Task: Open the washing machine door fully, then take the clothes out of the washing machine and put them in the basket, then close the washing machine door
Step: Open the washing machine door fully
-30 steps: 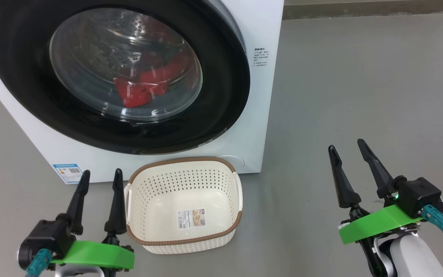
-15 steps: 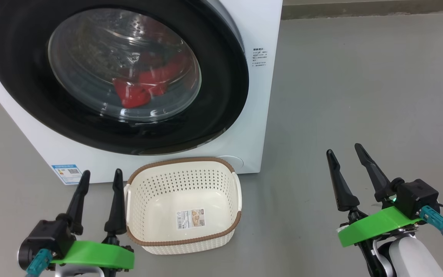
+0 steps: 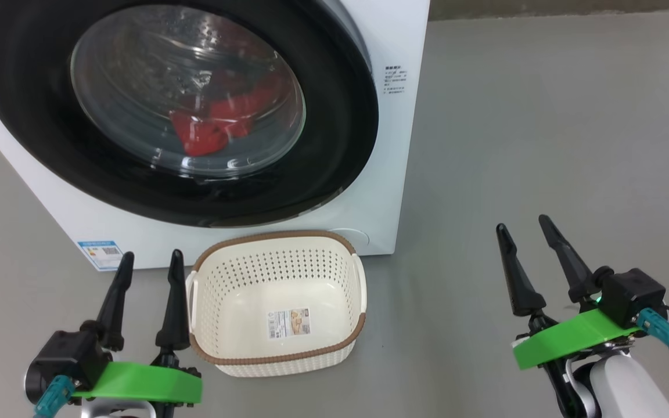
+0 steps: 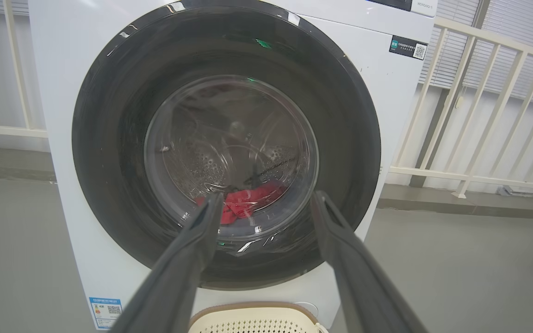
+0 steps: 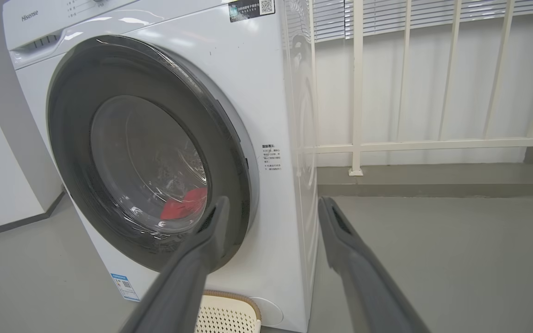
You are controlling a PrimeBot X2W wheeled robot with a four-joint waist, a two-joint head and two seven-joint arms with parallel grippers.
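Big white boxy front-load washing machine stands on a grey floor; all places below are given relative to it.

Left pincer, two long dark fingers on a green bracket: raised to about door height, in front of the machine's door. Released, fingers spread, gripping nothing, tips pointing at the machine front w/o touching it. Small blue label sticker sits on the front panel at the bottom-left corner, well below the tips.

Large round door, wide glossy black rim w/ bulging clear glass centre, lies over the machine's front, covering the opening. Can't tell whether it's latched or a crack ajar. Bright red fabric clothes are inside the machine, seen thru the glass, bunched low in the perforated steel drum.

Small cream-white perforated plastic basket w/ brown woven-look rim: upright on the floor right in front of the machine's base, below the door's lower edge, toward the right half. Can't tell if it touches the base. Paper label shows on its bottom. Left pincer's inner finger is well above the basket, and only looks beside its left handle from overhead.

Right pincer, same dark fingers and green bracket: well to the right of the machine, over bare floor. Released, fingers apart, gripping nothing.

White railing runs behind the machine, to its right.
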